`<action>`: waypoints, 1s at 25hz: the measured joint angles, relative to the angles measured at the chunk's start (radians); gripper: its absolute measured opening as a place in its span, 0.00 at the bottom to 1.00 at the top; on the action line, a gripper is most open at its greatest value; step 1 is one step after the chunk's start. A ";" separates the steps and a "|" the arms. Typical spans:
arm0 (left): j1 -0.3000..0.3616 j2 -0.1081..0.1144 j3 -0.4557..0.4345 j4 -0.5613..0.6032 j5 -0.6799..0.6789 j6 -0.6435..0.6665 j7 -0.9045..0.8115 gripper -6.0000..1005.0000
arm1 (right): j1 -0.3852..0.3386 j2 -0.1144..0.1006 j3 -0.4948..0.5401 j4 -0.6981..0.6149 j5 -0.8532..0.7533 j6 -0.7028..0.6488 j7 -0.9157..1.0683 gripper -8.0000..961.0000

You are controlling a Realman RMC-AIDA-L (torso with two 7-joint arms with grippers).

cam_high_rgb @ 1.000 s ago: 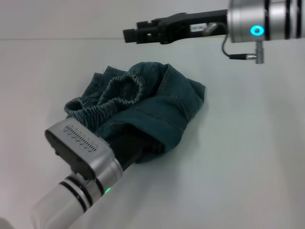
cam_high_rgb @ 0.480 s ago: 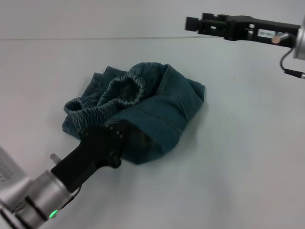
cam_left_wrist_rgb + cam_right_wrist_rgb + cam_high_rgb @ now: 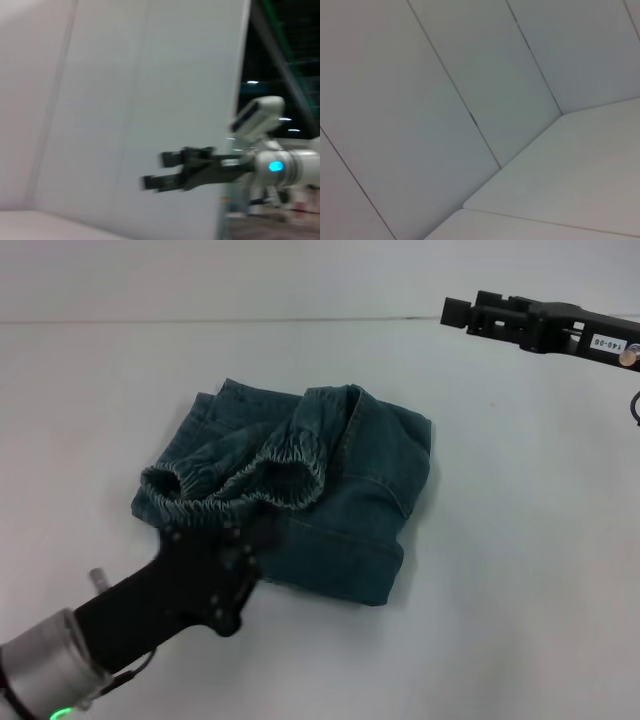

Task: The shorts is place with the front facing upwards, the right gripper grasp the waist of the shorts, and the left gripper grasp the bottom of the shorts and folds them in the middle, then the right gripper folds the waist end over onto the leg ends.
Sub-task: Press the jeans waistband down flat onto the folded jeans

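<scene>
- The shorts (image 3: 300, 490) lie bunched on the table (image 3: 520, 570), at centre in the head view.
- The waist of the shorts (image 3: 240, 475) puckers upward, folded over the denim.
- The left gripper (image 3: 225, 555), at 7 o'clock, touches the near edge; finger state cannot be determined.
- The right gripper (image 3: 462, 312), at 2 o'clock, hangs well apart, parted and holding nothing, probably to keep clear of the fabric.

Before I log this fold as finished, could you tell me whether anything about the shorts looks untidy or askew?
Yes. The shorts lie in a rough bundle, not a flat fold: the waist of the shorts bunches up in puckered loops on top at the robot's left, with uneven layers showing behind. The left gripper sits at the near edge; the right gripper is far off.
</scene>
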 joint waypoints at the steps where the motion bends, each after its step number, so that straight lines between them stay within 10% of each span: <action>1: -0.024 0.000 0.029 -0.002 0.005 -0.012 -0.011 0.01 | -0.004 -0.001 0.004 0.000 0.001 0.000 0.000 0.95; 13: -0.261 -0.006 0.137 -0.061 0.008 -0.404 -0.042 0.01 | -0.045 0.000 0.079 0.001 0.002 -0.053 0.005 0.95; 25: -0.317 -0.002 0.019 0.025 -0.092 -0.686 -0.037 0.01 | -0.077 0.000 0.115 0.057 0.002 -0.066 0.000 0.95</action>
